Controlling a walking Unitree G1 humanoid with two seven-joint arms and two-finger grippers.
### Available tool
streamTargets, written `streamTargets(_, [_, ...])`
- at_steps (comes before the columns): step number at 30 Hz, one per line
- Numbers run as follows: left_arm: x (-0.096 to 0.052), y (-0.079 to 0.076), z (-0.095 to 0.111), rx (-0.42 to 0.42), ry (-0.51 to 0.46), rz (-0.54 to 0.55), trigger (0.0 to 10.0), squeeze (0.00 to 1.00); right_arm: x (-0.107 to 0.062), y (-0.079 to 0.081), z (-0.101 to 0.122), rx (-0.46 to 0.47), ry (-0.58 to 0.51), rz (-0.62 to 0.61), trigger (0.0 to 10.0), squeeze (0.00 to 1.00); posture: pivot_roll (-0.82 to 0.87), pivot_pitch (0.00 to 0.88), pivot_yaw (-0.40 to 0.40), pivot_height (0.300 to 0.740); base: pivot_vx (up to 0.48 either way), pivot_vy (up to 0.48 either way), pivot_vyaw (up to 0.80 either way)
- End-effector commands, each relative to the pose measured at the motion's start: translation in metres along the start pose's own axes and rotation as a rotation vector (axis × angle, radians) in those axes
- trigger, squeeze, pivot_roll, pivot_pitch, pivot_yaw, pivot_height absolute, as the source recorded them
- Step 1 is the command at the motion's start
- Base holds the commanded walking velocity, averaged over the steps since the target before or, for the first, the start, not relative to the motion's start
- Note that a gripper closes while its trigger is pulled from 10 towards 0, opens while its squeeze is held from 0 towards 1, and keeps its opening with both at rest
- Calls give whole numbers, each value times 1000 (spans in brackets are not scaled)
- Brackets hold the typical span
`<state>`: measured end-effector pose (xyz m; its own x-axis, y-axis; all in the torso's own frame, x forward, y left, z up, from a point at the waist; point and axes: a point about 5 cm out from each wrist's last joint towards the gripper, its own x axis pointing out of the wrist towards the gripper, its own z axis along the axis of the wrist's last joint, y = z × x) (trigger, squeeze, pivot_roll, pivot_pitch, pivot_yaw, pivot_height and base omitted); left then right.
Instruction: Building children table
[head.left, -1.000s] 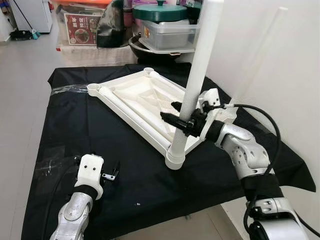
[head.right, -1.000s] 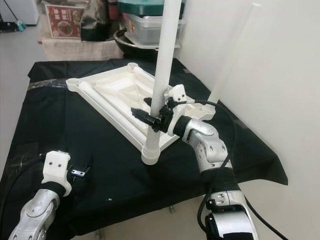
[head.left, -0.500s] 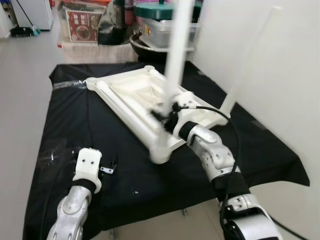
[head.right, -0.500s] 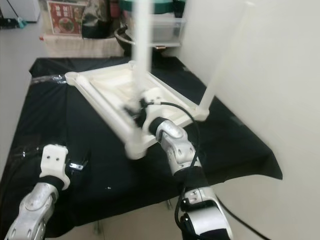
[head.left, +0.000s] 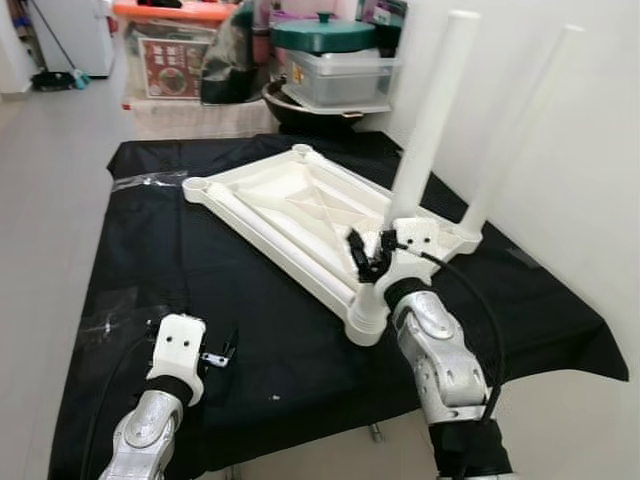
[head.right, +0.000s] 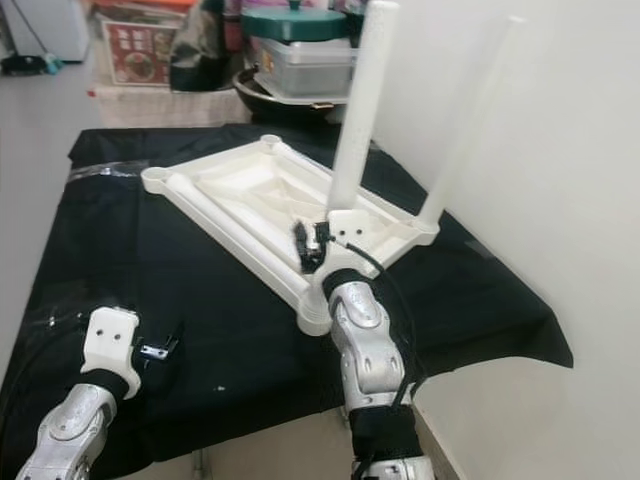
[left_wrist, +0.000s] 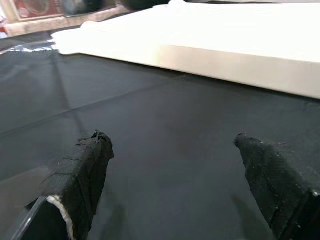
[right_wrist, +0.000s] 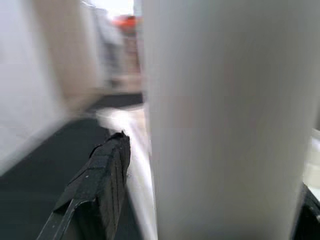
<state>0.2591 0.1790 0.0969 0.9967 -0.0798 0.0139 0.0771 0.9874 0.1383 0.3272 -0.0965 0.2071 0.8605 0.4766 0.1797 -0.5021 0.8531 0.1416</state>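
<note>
The right gripper (head.left: 368, 255) seems open around the near leg (head.left: 430, 125), standing in its corner socket of the upturned tabletop (head.left: 290, 205), so seating it comes next, while the left gripper (head.left: 222, 350) hovers open over the black cloth (head.left: 130, 250).

White plastic tabletop (head.left: 290, 205) with upright white table legs (head.left: 428, 125) lies on a black cloth (head.left: 150, 260); behind sit a dark green lidded pot (head.left: 320, 30) and an orange-lidded bin (head.left: 170, 12).

Two black fingers (left_wrist: 80, 185) stand spread apart over the black-covered tabletop (left_wrist: 165, 130). Beyond them lies the white table frame (left_wrist: 225, 50).
</note>
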Motion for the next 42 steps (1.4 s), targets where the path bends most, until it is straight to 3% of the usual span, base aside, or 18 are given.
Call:
streamTargets(1, [0,-1,-2,-11,6,-2,10000,0,3,22,13,43,-25,228,10000,0,102,0,-115,740,0,0,0])
streamTargets(2, [0,-1,-2,-11,6,-2,10000,0,3,22,13,43,-25,228,10000,0,102,0,-115,740,0,0,0])
streamTargets(4, [0,-2,-2,-14,4,-7,10000,0,-17,32,20,15,22,534,10000,0,103,0,-115,740,0,0,0])
streamTargets(6, [1,-3,-3,-14,4,-8,10000,0,-20,32,17,-21,50,589,10000,0,105,0,-118,740,0,0,0])
streamTargets(8, [1,-3,-3,-14,4,-8,10000,0,-18,25,3,-146,111,596,10000,0,115,0,-127,740,0,0,0])
streamTargets(16, [0,3,-1,-8,1,21,10000,0,-5,28,-24,-122,167,588,10000,0,149,0,-146,740,0,0,0])
streamTargets(17, [0,3,-1,-7,1,21,10000,0,-3,29,-24,-113,155,567,4824,0,146,0,-143,740,0,0,0])
streamTargets(18, [0,3,-1,-7,1,21,10000,0,-3,29,-24,-113,155,567,4824,0,146,0,-143,740,0,0,0])
streamTargets(19, [-1,3,-2,-6,2,20,10000,0,0,27,-25,-116,148,516,0,0,145,0,-143,740,0,0,0])
streamTargets(21, [-1,2,-2,-5,2,13,10000,0,9,6,-27,-132,163,233,0,0,135,0,-132,740,0,0,0])
streamTargets(22, [-1,2,-2,-4,4,9,10000,0,11,-21,-31,-147,190,-105,0,0,135,0,-132,740,0,0,0])
streamTargets(24, [0,2,-2,-4,4,8,10000,0,11,-27,-32,-150,195,-171,0,0,135,0,-132,740,0,0,0])
streamTargets(31, [-2,0,-5,-7,17,3,10000,0,-28,-63,-36,-302,210,-768,0,0,130,0,-123,740,0,0,0])
streamTargets(32, [-3,1,-5,-11,19,5,10000,0,-25,-52,-44,-247,266,-710,10000,0,125,0,-121,740,0,0,0])
streamTargets(36, [-2,0,-5,-16,20,2,10000,0,-12,-30,-42,-152,206,-539,10000,0,121,0,-121,740,0,0,0])
streamTargets(37, [-2,0,-5,-16,19,1,10000,0,-10,-29,-38,-136,173,-508,10000,1000,121,0,-121,740,0,0,0])
streamTargets(41, [-1,0,-5,-18,19,2,10000,0,3,-26,-20,-89,108,-355,10000,1000,121,0,-121,740,0,0,0])
streamTargets(42, [-1,0,-5,-20,18,3,10000,0,13,-22,-5,-69,74,-149,10000,0,114,0,-122,740,0,0,0])
